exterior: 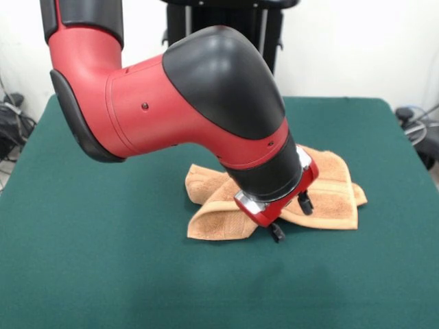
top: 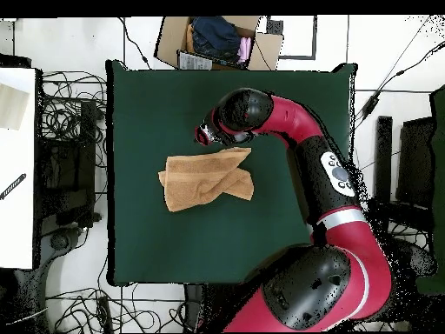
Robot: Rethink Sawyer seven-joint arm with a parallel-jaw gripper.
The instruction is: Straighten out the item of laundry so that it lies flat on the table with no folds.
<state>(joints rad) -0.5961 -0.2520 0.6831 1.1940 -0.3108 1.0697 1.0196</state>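
The towel [exterior: 274, 195] lies near the middle of the table [exterior: 103, 274], bunched and doubled over itself: in the overhead view one flap crosses another so the cloth reads as a lopsided wedge, not a square, and in the front view a ribbed border band runs along the towel's edge on the side away from the arm's elbow. It is clearly not yet flat. The gripper [exterior: 291, 218] hangs low at the towel's near edge in the front view, tilted, with its two dark fingertips [exterior: 277, 234] set apart from each other and nothing between them, so the jaws stand released; both tips sit just off the cloth over the green felt. That tilt and low height suggest the arm is placed to catch the upper fold at its edge, since this is where the overlapping layer can be pinched and drawn outward from the towel's middle. The likely risk is nipping both layers together, which would drag the whole towel instead of opening it.
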